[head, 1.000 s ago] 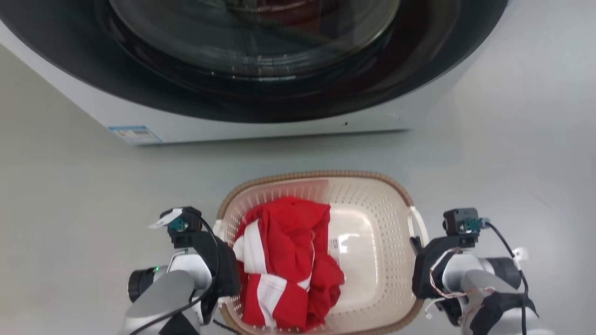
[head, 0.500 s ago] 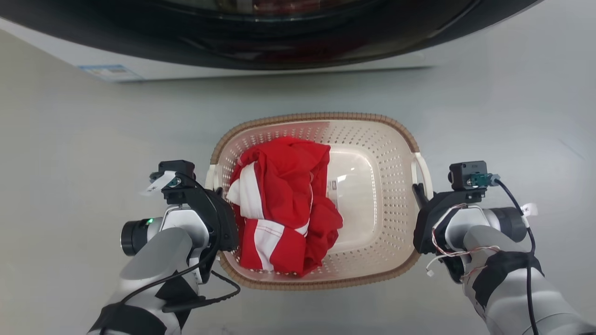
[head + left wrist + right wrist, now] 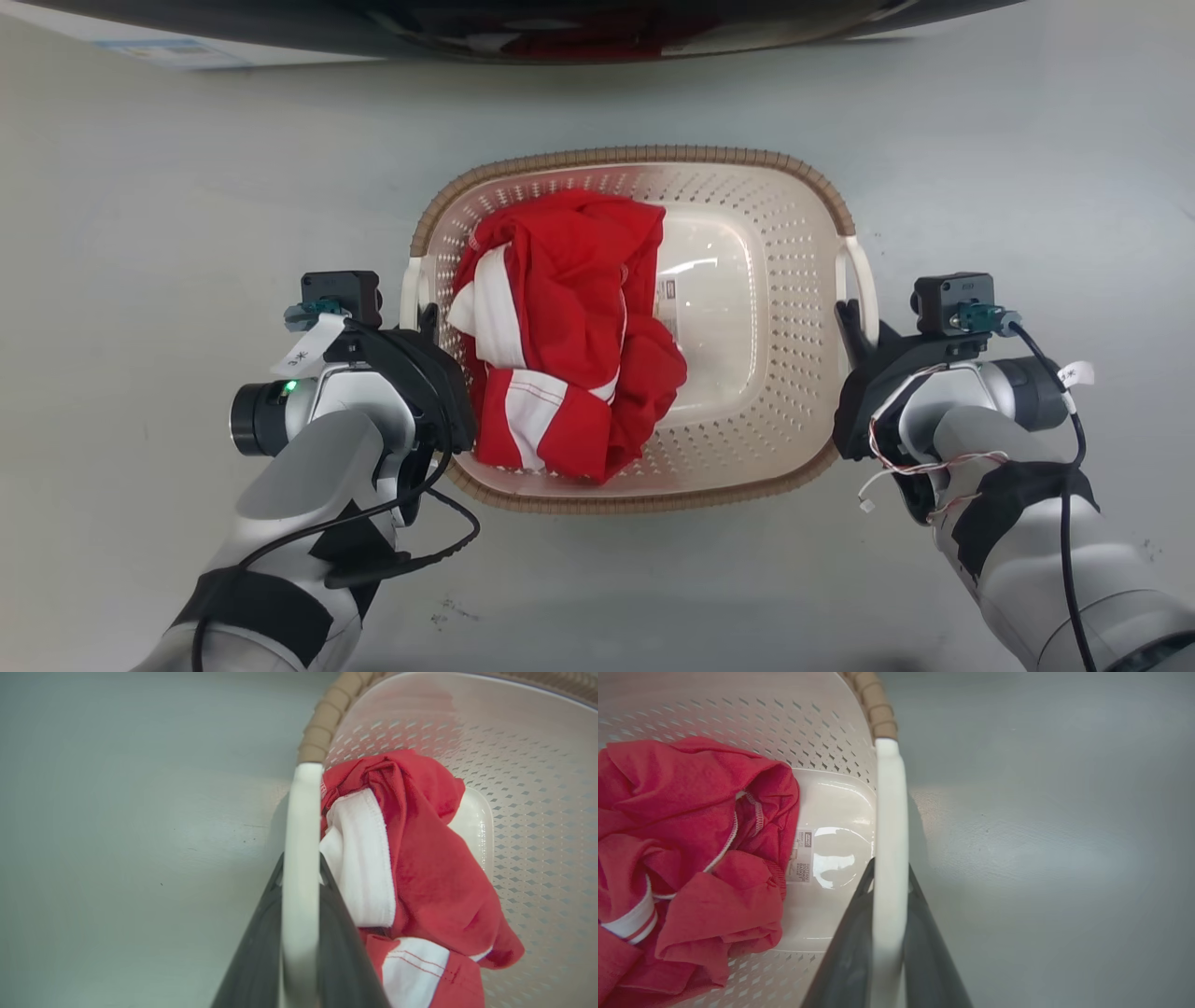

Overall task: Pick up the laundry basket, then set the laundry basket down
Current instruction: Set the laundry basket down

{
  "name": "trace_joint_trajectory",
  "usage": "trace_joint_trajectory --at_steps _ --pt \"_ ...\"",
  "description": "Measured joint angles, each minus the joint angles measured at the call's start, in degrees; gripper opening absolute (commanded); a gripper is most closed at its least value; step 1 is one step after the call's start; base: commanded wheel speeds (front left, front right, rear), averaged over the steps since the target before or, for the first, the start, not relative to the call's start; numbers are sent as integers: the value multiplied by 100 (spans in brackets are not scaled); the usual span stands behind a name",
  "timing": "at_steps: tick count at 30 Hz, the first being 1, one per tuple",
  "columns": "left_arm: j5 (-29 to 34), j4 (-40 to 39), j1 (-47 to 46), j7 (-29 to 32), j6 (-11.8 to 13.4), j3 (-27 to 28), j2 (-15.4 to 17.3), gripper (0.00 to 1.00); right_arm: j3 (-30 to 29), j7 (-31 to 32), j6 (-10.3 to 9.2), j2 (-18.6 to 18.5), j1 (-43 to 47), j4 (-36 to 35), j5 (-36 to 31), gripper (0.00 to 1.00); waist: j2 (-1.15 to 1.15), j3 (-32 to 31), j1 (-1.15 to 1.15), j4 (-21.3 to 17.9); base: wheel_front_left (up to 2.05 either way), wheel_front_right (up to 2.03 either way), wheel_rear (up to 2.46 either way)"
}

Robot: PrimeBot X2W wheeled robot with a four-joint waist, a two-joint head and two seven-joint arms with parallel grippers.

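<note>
My left tool is clenched on the left handle of the laundry basket, which is at the floor before the washer; lifted or resting, I cannot tell. Its left half carries red clothes. My right tool clamps the right handle. I'd move both arms level, together.
</note>
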Motion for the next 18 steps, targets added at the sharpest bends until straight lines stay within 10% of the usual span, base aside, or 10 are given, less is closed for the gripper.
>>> trace_joint_trajectory --at_steps 18 --pt "27 59 -39 -322 -60 -60 -7 0 26 -369 -5 -5 -95 126 -33 0 -1 215 -2 16 0 0 0"
